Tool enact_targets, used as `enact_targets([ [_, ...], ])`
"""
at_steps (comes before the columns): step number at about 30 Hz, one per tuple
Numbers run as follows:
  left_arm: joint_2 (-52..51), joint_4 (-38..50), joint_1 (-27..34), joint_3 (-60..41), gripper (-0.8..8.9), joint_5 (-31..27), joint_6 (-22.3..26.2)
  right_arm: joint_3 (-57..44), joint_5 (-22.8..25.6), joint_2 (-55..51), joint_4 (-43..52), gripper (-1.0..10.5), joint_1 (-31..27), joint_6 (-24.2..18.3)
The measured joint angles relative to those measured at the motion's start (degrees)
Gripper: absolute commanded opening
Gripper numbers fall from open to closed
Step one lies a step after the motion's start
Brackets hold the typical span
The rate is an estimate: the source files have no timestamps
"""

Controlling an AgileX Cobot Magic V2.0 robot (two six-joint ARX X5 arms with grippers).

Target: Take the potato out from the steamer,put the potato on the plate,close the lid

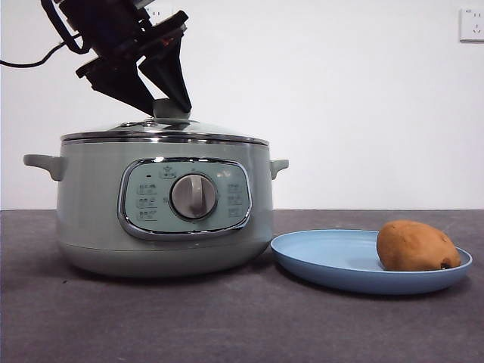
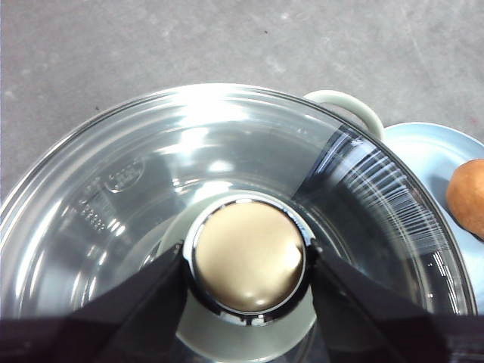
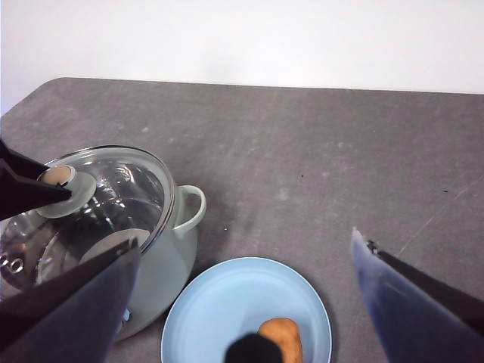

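Observation:
The sage-green steamer (image 1: pixel 91 204) stands at the left, with the glass lid (image 1: pixel 162 130) resting on its rim. My left gripper (image 1: pixel 171 106) comes down from the upper left and is shut on the lid's knob (image 2: pixel 247 257), one jaw on each side. The potato (image 1: pixel 417 246) lies on the right part of the light-blue plate (image 1: pixel 325 257), just right of the steamer. My right gripper (image 3: pixel 243 240) is open and empty, high above the table, looking down on the plate (image 3: pixel 227 302), the potato (image 3: pixel 281 338) and the lidded steamer (image 3: pixel 170 265).
The dark grey table (image 1: pixel 242 325) runs to a white wall with an outlet (image 1: pixel 470 24) at the top right. The steamer's right handle (image 1: pixel 278 166) is close to the plate's left rim. A black cable (image 1: pixel 30 62) hangs at the upper left.

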Motion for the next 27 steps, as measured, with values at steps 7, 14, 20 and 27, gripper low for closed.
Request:
enact_targets([
  [7, -0.2, -0.5, 0.1, 0.0, 0.69, -0.2, 0.0, 0.0, 0.0, 0.0, 0.0, 4.7, 0.0, 0.0],
  [14, -0.2, 0.0, 0.1, 0.0, 3.55, -0.2, 0.0, 0.0, 0.0, 0.0, 0.0, 4.7, 0.0, 0.0],
  [20, -0.2, 4.3, 0.5, 0.2, 3.55, -0.1, -0.7, 0.0, 0.0, 0.0, 0.0, 4.7, 0.0, 0.0],
  [27, -0.2, 0.7, 0.9, 6.5, 3.55, -0.1, -1.0, 0.0, -0.1, 0.0, 0.0, 4.7, 0.0, 0.0],
])
